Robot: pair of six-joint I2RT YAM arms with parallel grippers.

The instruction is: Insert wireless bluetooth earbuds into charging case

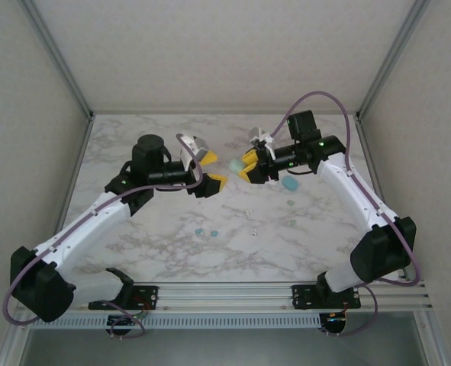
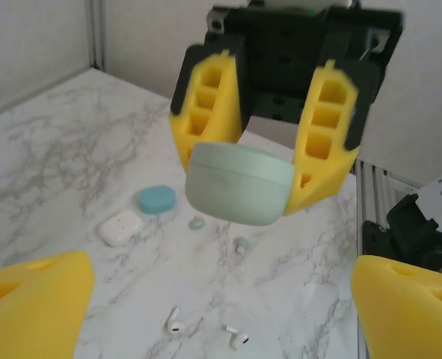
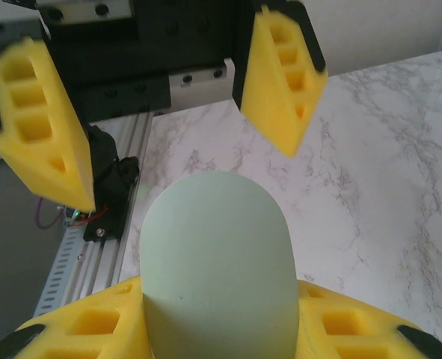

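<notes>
Right gripper (image 1: pixel 246 167) is clamped on the pale green case (image 3: pixel 217 262), held above the marble table (image 1: pixel 164 255). I see the left gripper (image 1: pixel 210 169) facing it, jaws wide, empty. Earbuds (image 2: pixel 174 323) lie loose on the table.

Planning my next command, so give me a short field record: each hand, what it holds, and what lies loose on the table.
right hand: shut on the pale green case, raised above the table
left hand: open, empty, facing that case, apart from it
held case: looks closed
cases on table: teal-blue case, white case, side by side
earbuds on table: two pale green earbuds, two white earbuds, two teal earbuds
</notes>
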